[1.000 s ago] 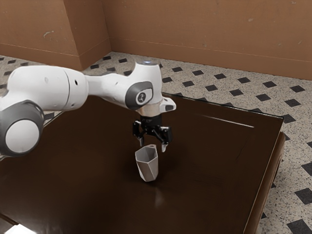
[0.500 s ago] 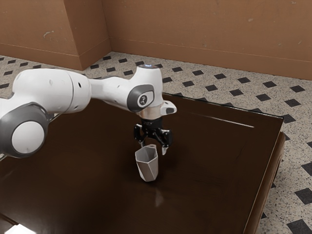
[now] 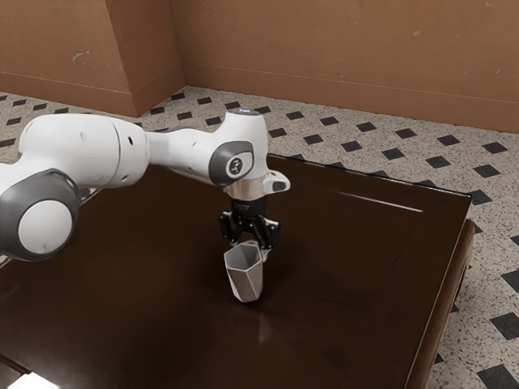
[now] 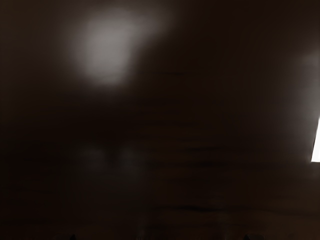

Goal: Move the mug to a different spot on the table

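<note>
Our pincer (image 3: 250, 243) hangs right at the far rim of the mug (image 3: 246, 279), which stands near the middle of the desk (image 3: 365, 251); we cannot tell whether it is open or gripping. We judge the grasp is the step in hand: we should seat low over the thin wall and squeeze squarely, since the pale grey, faceted, downward-tapering shell looks smooth and the dark desk glossy

Soft, even light fills the room; walls (image 3: 324, 40) and floor (image 3: 405, 138) look flatly lit. The glossy dark table (image 3: 365, 243) faintly mirrors the mug (image 3: 245, 274). The wrist view is near black, with one pale glow (image 4: 107, 45) and a bright sliver (image 4: 316, 142).
</note>
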